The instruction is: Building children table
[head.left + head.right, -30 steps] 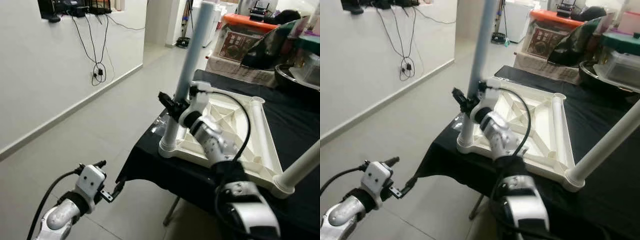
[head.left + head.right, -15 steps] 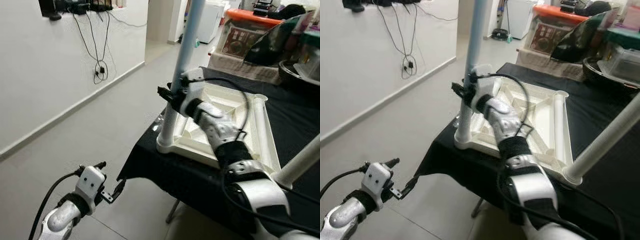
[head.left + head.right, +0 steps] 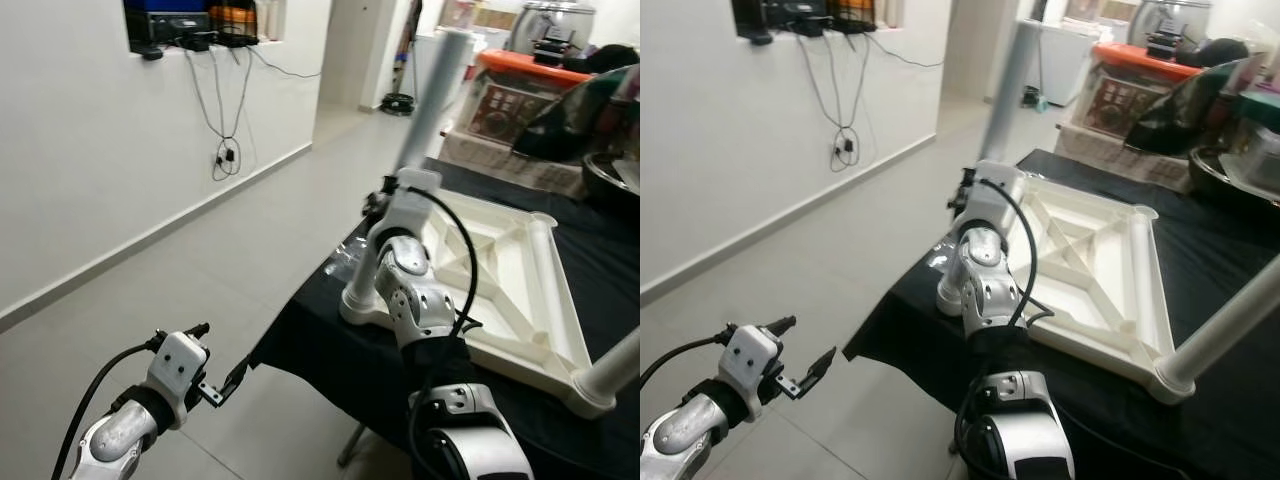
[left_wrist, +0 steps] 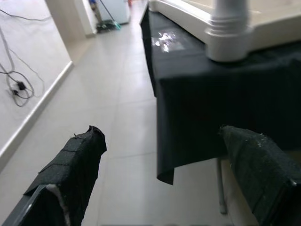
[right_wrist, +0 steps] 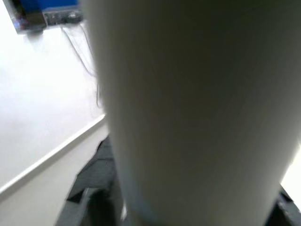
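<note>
In the left eye view, the white children's table top (image 3: 505, 275) lay upside down on a bench (image 3: 600, 250) draped in black cloth. A white table leg (image 3: 405, 175) stood in the corner socket nearest the bench's left edge, leaning slightly. The right end effector (image 3: 378, 205) was up against that leg partway along it, its wrist housing covering the fingers, so whether it gripped the leg could not be told. A second leg (image 3: 615, 365) slanted out of the near right corner socket. The left end effector (image 3: 225, 380) hung low over the tiled floor (image 3: 240, 260), well apart from the bench, with its fingers spread.

The right eye view gave the same layout: the right arm (image 3: 985, 285) rose from below to the leg (image 3: 1002, 95), and cables (image 3: 845, 140) dangled down the white wall.

In the left wrist view, the two black fingers (image 4: 70, 165) stood wide apart with nothing between them; beyond them were the hanging black cloth (image 4: 207, 113) and the leg's base seated in its socket (image 4: 230, 40).

In the right wrist view, the white leg (image 5: 197, 108) stood blurred and very close to the lens, wall and floor behind it.
</note>
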Motion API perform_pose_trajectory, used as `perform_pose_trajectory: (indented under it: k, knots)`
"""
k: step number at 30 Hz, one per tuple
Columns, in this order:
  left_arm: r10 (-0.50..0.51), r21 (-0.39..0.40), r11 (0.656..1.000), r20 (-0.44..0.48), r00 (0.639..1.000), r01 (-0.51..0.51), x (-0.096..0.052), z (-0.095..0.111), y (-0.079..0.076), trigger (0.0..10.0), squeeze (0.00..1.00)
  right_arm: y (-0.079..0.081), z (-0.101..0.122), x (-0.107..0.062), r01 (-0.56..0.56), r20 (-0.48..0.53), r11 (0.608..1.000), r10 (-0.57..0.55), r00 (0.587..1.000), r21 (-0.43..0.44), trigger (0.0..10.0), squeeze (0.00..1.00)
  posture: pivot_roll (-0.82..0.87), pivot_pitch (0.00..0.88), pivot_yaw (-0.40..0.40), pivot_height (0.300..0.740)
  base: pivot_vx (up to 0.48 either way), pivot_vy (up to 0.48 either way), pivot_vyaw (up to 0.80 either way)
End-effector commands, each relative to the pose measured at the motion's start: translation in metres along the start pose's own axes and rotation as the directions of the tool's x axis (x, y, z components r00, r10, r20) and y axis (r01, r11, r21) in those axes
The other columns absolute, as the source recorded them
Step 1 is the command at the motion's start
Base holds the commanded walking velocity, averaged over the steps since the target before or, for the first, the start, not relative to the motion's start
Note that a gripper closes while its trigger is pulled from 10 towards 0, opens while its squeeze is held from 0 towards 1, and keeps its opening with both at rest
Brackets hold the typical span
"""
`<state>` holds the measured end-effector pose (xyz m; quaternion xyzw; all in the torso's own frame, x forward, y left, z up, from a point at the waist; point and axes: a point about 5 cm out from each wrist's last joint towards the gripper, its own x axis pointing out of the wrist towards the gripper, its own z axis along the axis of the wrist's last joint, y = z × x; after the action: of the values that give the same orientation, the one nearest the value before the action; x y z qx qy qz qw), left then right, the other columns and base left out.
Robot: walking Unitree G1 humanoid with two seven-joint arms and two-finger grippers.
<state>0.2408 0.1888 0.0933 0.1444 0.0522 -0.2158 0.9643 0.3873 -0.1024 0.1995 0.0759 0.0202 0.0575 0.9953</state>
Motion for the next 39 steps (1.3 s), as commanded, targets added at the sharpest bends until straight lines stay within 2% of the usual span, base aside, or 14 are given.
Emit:
perform_pose_trajectory:
  k: [1, 3, 4, 6, 7, 15, 26, 27, 30, 31, 33, 34, 38, 39]
  knots:
    - [-0.011, -0.002, 1.0, -0.013, 1.0, 0.011, -0.001, -0.004, -0.004, 10.0, 0.0, -0.005, 0.011, 0.007, -0.117, 0.014, 0.992, 0.118, 0.993, -0.034, 10.0, 0.93, 0.06, 0.0, -0.114, 0.74, 0.0, 0.0, 0.0]
    - [-0.011, -0.005, 1.0, -0.012, 1.0, 0.011, -0.002, -0.004, -0.004, 10.0, 0.0, -0.007, 0.018, 0.011, -0.156, 0.026, 0.985, 0.159, 0.987, -0.075, 10.0, 0.93, 0.06, 0.0, -0.114, 0.74, 0.0, 0.0, 0.0]
    - [-0.01, -0.007, 1.0, -0.013, 1.0, 0.01, -0.002, -0.005, -0.004, 10.0, 0.0, -0.007, 0.024, 0.013, -0.264, 0.011, 0.962, 0.266, 0.964, -0.071, 10.0, 0.0, 0.05, 0.0, -0.116, 0.74, 0.0, 0.0, 0.0]
    - [-0.004, -0.008, 1.0, -0.011, 1.0, 0.004, -0.002, -0.005, -0.004, 10.0, 0.0, -0.008, 0.026, 0.012, -0.377, -0.002, 0.919, 0.38, 0.925, -0.112, 10.0, 0.0, 0.06, 0.0, -0.121, 0.74, 0.0, 0.0, 0.0]
    - [0.002, -0.009, 1.0, -0.01, 1.0, -0.002, -0.002, -0.005, -0.004, 10.0, 0.0, -0.009, 0.022, 0.007, -0.484, -0.046, 0.858, 0.483, 0.874, -0.172, 0.0, 0.0, 0.06, 0.0, -0.124, 0.74, 0.0, 0.0, 0.0]
    - [0.011, -0.009, 1.0, -0.011, 1.0, -0.011, -0.004, -0.005, -0.001, 10.0, 0.0, -0.083, 0.0, 0.004, 0.462, -0.07, 0.887, -0.46, 0.885, 0.019, 0.0, 0.0, 0.06, 0.0, -0.12, 0.74, 0.0, 0.0, 0.0]
    - [-0.001, -0.002, 1.0, -0.016, 1.0, 0.001, -0.004, -0.005, -0.001, 10.0, 0.0, -0.031, -0.046, -0.021, 0.493, -0.154, 0.869, -0.481, 0.863, 0.051, 0.0, 0.0, 0.05, 0.0, -0.104, 0.74, 0.0, 0.0, 0.0]
    - [-0.001, 0.0, 1.0, -0.016, 1.0, 0.001, -0.003, -0.004, 0.0, 10.0, 0.0, -0.017, -0.041, -0.018, 0.377, -0.149, 0.925, -0.367, 0.918, 0.043, 10.0, 0.0, 0.05, 0.0, -0.107, 0.74, 0.0, 0.0, 0.0]
    - [0.001, 0.0, 1.0, -0.014, 1.0, -0.001, -0.002, -0.004, 0.0, 10.0, 0.0, -0.007, -0.032, -0.013, 0.241, -0.098, 0.967, -0.233, 0.967, 0.082, 10.0, 0.0, 0.05, 0.0, -0.109, 0.74, 0.0, 0.0, 0.0]
    - [0.002, -0.001, 1.0, -0.011, 1.0, -0.002, 0.0, -0.003, -0.001, 10.0, 0.0, -0.008, -0.02, -0.005, 0.143, -0.046, 0.986, -0.139, 0.989, 0.089, 10.0, 1.0, 0.05, 0.0, -0.112, 0.74, 0.0, 0.0, 0.0]
    - [0.003, -0.004, 1.0, -0.008, 1.0, -0.003, 0.0, -0.003, -0.002, 10.0, 0.0, -0.019, 0.002, 0.011, 0.051, 0.012, 0.998, -0.052, 0.999, 0.038, 10.0, 1.0, 0.05, 0.0, -0.112, 0.74, 0.0, 0.0, 0.0]
    - [0.004, -0.005, 1.0, -0.008, 1.0, -0.004, -0.001, -0.004, -0.003, 10.0, 0.0, -0.022, 0.009, 0.016, 0.01, 0.014, 0.999, -0.01, 1.0, 0.031, 10.0, 0.0, 0.06, 0.0, -0.114, 0.74, 0.0, 0.0, 0.0]
    - [0.006, -0.007, 1.0, -0.01, 1.0, -0.006, -0.002, -0.005, -0.003, 10.0, 0.0, -0.021, 0.022, 0.019, -0.175, 0.045, 0.983, 0.173, 0.984, 0.057, 10.0, 0.0, 0.06, 0.0, -0.114, 0.74, 0.0, 0.0, 0.0]
    - [0.007, -0.006, 1.0, -0.011, 1.0, -0.007, -0.002, -0.005, -0.002, 10.0, 0.0, -0.018, 0.028, 0.017, -0.329, 0.074, 0.944, 0.326, 0.942, 0.026, 3.6, 0.0, 0.06, 0.0, -0.121, 0.74, 0.0, 0.0, 0.0]
